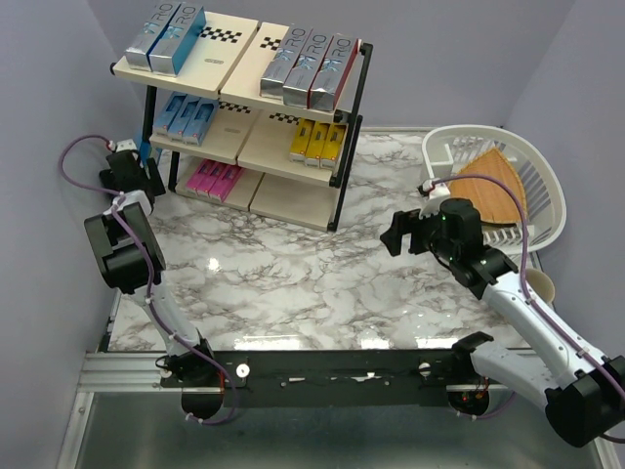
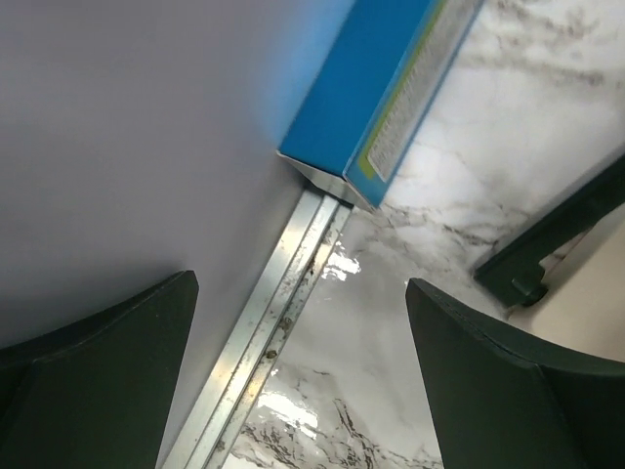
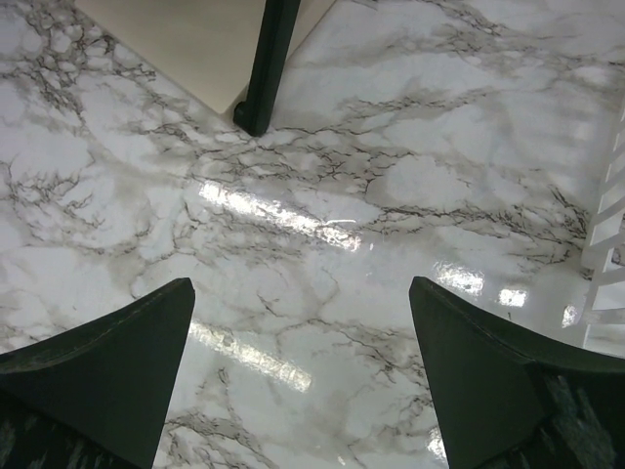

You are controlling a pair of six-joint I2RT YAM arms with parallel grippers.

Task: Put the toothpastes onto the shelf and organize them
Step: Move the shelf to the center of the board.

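Observation:
The shelf point(image 1: 239, 73) stands at the back left and carries the toothpastes in rows. Silver and teal boxes point(image 1: 168, 39) and silver and red boxes point(image 1: 310, 66) lie on its top boards. Light blue boxes point(image 1: 186, 117) and yellow boxes point(image 1: 319, 140) fill the middle tier, and pink boxes point(image 1: 215, 180) the bottom one. One blue toothpaste box point(image 2: 376, 93) stands by the left wall, just off the shelf's left post point(image 1: 145, 149). My left gripper point(image 2: 301, 293) is open just short of it, with nothing between its fingers. My right gripper point(image 3: 301, 288) hangs open and empty over the marble table point(image 1: 293, 283).
A white basket point(image 1: 540, 174) with a wooden board point(image 1: 491, 186) in it sits at the back right. A metal rail point(image 2: 264, 322) runs along the wall at the table's left edge. A shelf leg point(image 3: 269, 63) stands ahead of the right gripper.

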